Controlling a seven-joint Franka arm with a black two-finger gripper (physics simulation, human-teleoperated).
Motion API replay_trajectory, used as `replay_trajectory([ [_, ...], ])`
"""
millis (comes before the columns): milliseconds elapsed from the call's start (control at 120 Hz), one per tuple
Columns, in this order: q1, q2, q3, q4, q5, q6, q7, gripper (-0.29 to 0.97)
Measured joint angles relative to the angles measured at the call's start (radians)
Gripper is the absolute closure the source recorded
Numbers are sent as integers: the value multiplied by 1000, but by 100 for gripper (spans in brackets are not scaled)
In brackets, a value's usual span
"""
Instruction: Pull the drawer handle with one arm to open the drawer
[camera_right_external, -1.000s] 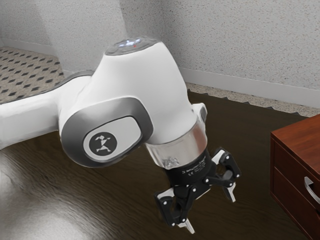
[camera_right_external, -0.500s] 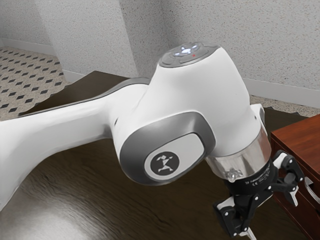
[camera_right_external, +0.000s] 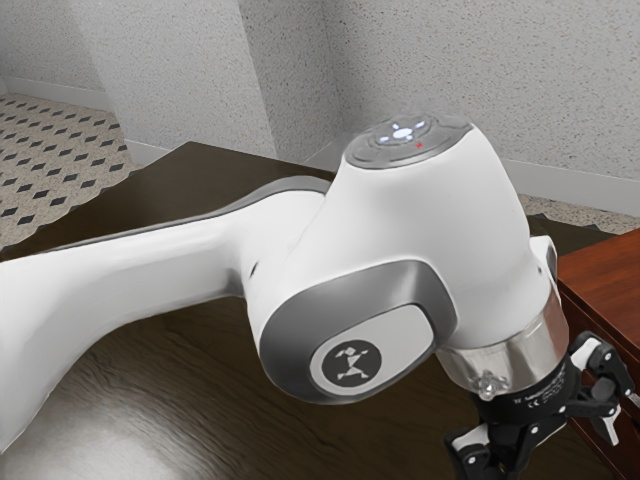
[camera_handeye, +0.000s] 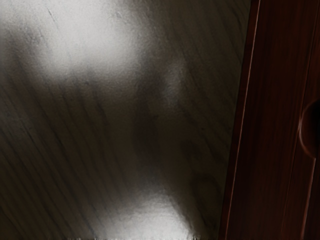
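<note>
A red-brown wooden cabinet (camera_right_external: 603, 272) stands at the exterior view's right edge, and my hand covers most of its drawer front and the handle. My black gripper (camera_right_external: 545, 440) hangs low right in front of the cabinet, open, with nothing between its fingers. One finger (camera_right_external: 607, 388) reaches toward the cabinet face; the other sits lower, at the frame's bottom edge. In the wrist view the cabinet front (camera_handeye: 277, 130) runs beside the hand, with a dark rounded shape (camera_handeye: 311, 125) at its edge.
The cabinet rests on a dark wooden tabletop (camera_right_external: 180, 380), which spreads under the hand (camera_handeye: 110, 130). My bulky white arm (camera_right_external: 300, 280) crosses the middle of the exterior view. Speckled walls (camera_right_external: 560, 80) and a patterned floor (camera_right_external: 50, 150) lie behind.
My arm has swung toward the exterior view's right and lower, carrying the open gripper from mid-table to just in front of the cabinet. The drawer handle is now hidden behind the hand.
</note>
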Motion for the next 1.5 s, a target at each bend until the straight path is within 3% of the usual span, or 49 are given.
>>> replay_trajectory([
  [267, 4, 19, 7, -2, -3, 42, 30, 0],
  [583, 101, 43, 9, 1, 1, 103, 84, 0],
  [817, 68, 54, 9, 3, 2, 121, 117, 0],
  [1500, 86, 133, -10, 76, 1, 163, 190, 0],
])
